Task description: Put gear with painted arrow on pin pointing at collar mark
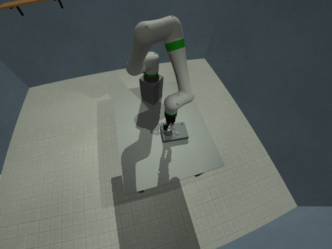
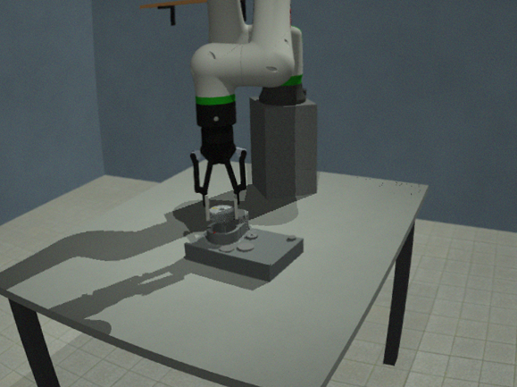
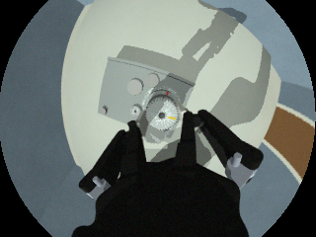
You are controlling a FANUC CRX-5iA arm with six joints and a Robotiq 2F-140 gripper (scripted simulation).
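Over the timing case (image 2: 272, 255), near the surface (image 2: 118, 285) middle, jaws of the gripper (image 2: 222, 202) are clamped across the toothed rim of the gear (image 2: 221, 217) above the collar (image 2: 227, 233); rigid, probably light metal, rim grip suits.

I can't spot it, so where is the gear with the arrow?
In the exterior view, the gear sits between the gripper's fingers, above the grey timing case.

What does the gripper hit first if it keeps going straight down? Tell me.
The gripper points straight down and is shut on the gear. The gear would likely meet the collar on the case first; how far down the pin it already sits is unclear.
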